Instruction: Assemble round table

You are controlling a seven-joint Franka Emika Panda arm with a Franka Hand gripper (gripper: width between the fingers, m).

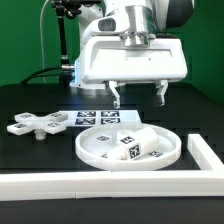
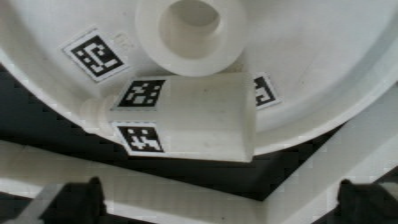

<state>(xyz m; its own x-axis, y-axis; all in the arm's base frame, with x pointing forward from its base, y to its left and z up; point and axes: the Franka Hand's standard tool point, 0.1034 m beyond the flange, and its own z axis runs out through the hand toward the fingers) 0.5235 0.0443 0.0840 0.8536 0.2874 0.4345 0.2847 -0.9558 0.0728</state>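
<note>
The large rimmed round disc [image 1: 98, 157] lies flat on the black table in the middle. The short post [image 1: 135, 143], white with square tags, lies on its side inside the disc, off its centre. In the wrist view the post [image 2: 192, 115] rests beside the disc's raised round hub [image 2: 192, 25] on the disc floor [image 2: 311, 45]. The small cross-shaped piece [image 1: 38, 124] lies on the table at the exterior view's left. My gripper [image 1: 139, 97] hangs above the disc's near side, open and empty; its fingertips [image 2: 79, 200] show dark in the wrist view.
The marker board [image 1: 92, 117] lies flat behind the disc. The long white border rail [image 1: 90, 186] runs along the front and turns up the exterior view's right side [image 1: 206, 152]; its corner shows in the wrist view [image 2: 125, 170].
</note>
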